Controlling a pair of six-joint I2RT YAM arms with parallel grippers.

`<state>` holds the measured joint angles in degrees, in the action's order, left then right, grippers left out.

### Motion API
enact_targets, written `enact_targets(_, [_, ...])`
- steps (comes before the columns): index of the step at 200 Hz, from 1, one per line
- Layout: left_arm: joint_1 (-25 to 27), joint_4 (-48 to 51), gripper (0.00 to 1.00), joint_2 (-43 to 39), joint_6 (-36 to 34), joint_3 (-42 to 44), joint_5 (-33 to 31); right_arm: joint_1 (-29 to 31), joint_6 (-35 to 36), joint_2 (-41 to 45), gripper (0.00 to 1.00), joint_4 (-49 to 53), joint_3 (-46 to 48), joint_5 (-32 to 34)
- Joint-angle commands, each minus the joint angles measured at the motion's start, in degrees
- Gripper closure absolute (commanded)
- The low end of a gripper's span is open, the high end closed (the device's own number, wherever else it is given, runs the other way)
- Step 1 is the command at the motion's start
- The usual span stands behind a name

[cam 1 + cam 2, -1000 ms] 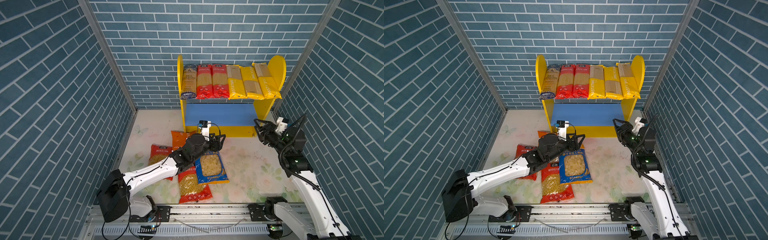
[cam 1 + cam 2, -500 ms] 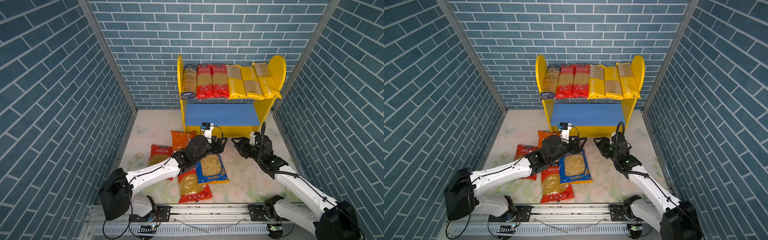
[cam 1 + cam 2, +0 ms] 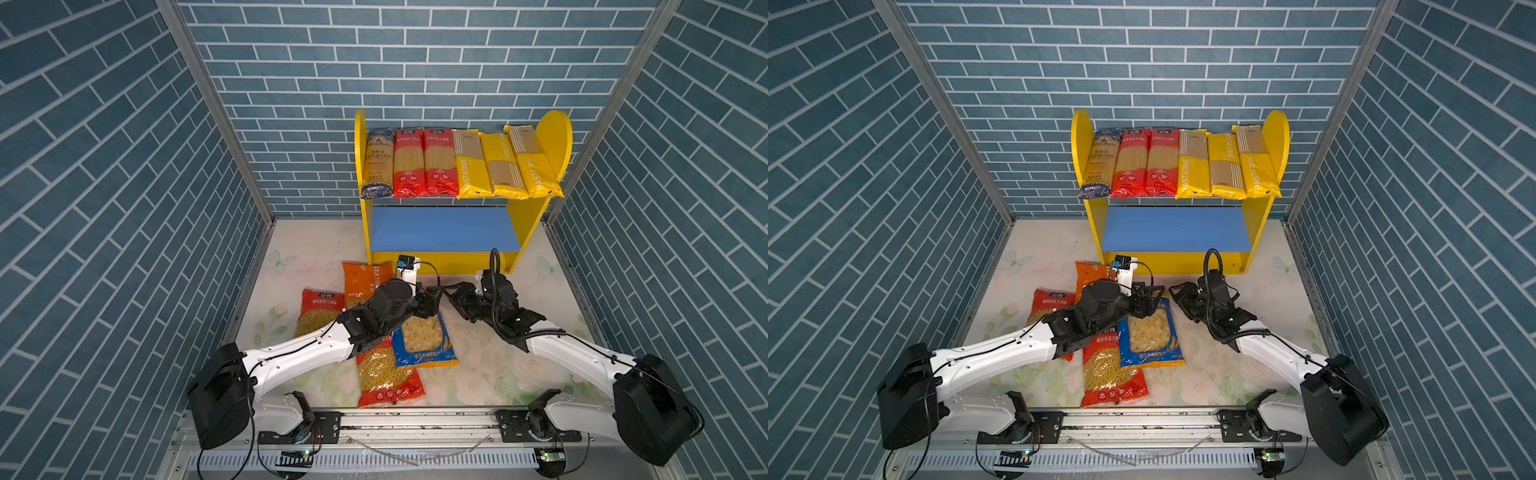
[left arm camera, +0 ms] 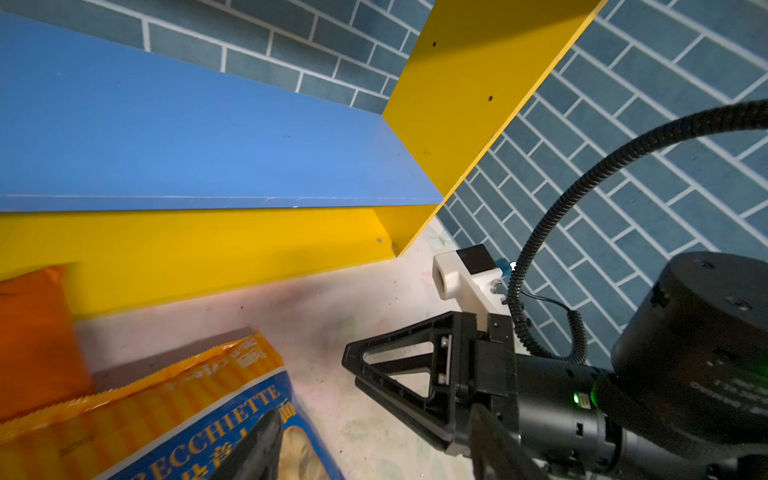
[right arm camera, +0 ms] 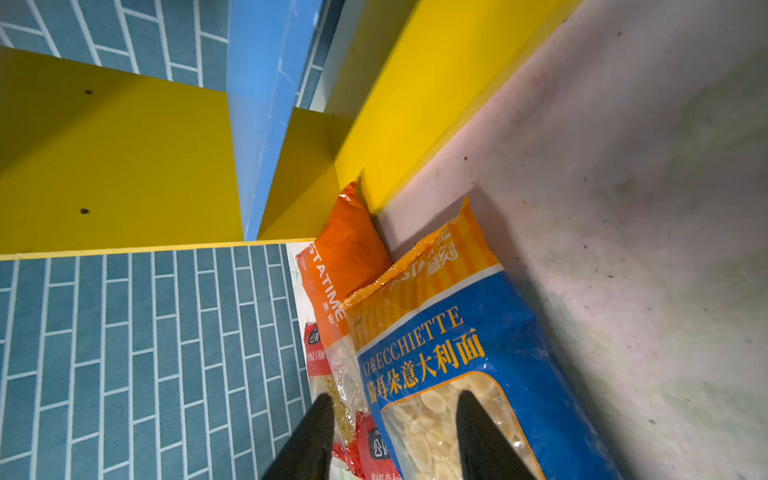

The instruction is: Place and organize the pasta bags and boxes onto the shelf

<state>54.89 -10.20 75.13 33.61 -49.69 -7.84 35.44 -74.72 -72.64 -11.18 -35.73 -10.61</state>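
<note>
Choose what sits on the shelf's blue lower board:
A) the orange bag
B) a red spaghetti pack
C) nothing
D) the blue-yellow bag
C: the blue board shows bare in both top views, while the orange bag and the blue-yellow bag lie on the floor in front of it.

blue-and-yellow orecchiette bag (image 5: 457, 353): glossy plastic film is seen | orange pasta bag (image 5: 349, 245): glossy film | blue lower shelf board (image 4: 187, 137): smooth matt paint, faintly scratched | pale floral floor (image 5: 623, 208): matt, scuffed, speckled
</note>
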Motion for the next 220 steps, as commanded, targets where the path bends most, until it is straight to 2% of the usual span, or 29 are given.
enact_targets(1, [0.30, 8.16, 0.28, -4.05, -1.43, 2.06, -4.56, 2.12, -0.63, -2.80, 0.51, -3.18, -0.28, 1.05])
enact_targets(36, [0.12, 16.72, 0.27, -10.67, -2.34, 5.71, -7.90, 5.11, 2.19, -5.81, 0.51, -3.28, -1.18, 0.71])
enact_targets(63, [-0.60, 23.84, 0.26, -13.45, -1.36, 7.05, -9.21, 6.17, 6.48, -6.47, 0.50, 0.87, -2.25, -0.03])
enact_targets(84, [-1.58, 29.03, 0.25, -13.65, 0.81, 7.30, -8.04, 6.30, 12.19, -5.23, 0.49, 6.59, -2.98, -0.75])
enact_targets(101, [-3.07, 31.50, 0.22, -13.95, 4.44, 7.74, -3.90, 6.05, 20.32, -3.26, 0.46, 14.76, -4.70, -1.51])
enact_targets(116, [-5.18, 30.17, 0.23, -14.47, 7.93, 9.44, 1.84, 5.30, 28.44, -1.96, 0.42, 23.21, -6.12, -2.49])
enact_targets(131, [-6.06, 26.14, 0.24, -15.27, 10.99, 12.93, 5.49, 2.50, 32.06, -1.71, 0.41, 25.08, -5.25, -9.34])
enact_targets(153, [-6.11, 21.95, 0.25, -14.58, 13.05, 15.51, 7.07, -0.21, 34.29, -2.68, 0.40, 24.88, -3.83, -16.49])
enact_targets(203, [-6.03, 15.99, 0.27, -6.61, 13.54, 15.41, 12.03, -0.59, 35.31, -11.11, 0.38, 18.65, -5.22, -20.41])
enact_targets(220, [-5.94, 14.31, 0.29, -4.77, 13.85, 15.80, 12.94, -0.61, 34.21, -13.03, 0.41, 15.97, -5.02, -21.55])
